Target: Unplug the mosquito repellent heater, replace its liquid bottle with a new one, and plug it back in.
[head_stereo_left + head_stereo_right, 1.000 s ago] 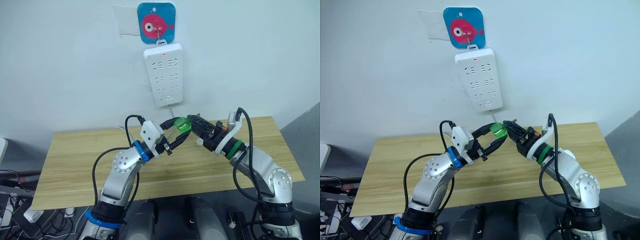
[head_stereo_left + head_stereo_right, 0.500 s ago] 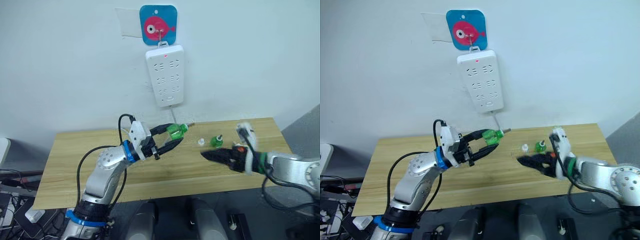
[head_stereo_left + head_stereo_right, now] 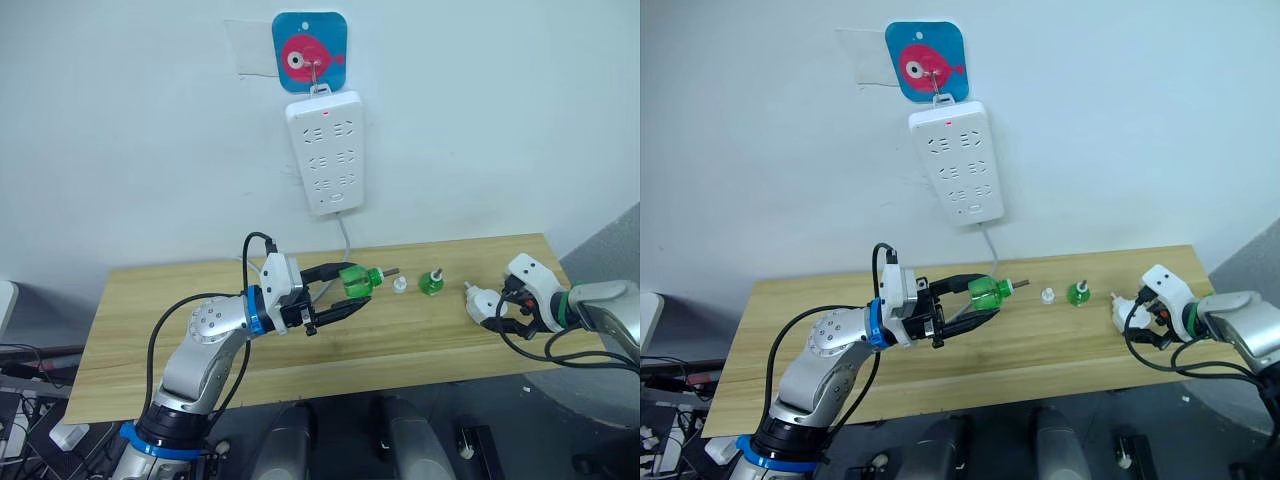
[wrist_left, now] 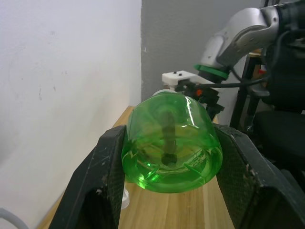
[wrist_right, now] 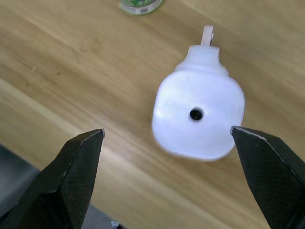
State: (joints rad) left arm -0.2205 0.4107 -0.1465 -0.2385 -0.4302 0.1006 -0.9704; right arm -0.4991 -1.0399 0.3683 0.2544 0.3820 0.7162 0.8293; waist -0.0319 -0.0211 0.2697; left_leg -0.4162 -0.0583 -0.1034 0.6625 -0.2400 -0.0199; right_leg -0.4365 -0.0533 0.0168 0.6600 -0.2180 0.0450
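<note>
From the left eye view we see our left gripper (image 3: 345,293) raised over the middle of the wooden tabletop (image 3: 150,320), its two black fingers clamped on a green liquid bottle (image 3: 357,279) held on its side with the wick end toward our right. Just beyond it on the tabletop stand a small white cap (image 3: 400,285) and a second green bottle (image 3: 431,282), near each other. The mosquito repellent heater (image 3: 482,303) lies near the right end of the tabletop, with our right gripper (image 3: 508,309) just beside it. A white power strip (image 3: 325,151) hangs on the wall under a blue fish hook plate (image 3: 310,51). In the left wrist view the bottle sits squeezed between both fingers (image 4: 97,181). In the right wrist view our fingers (image 5: 71,171) stand wide apart above the heater, touching nothing, its vent hole facing the camera.
</note>
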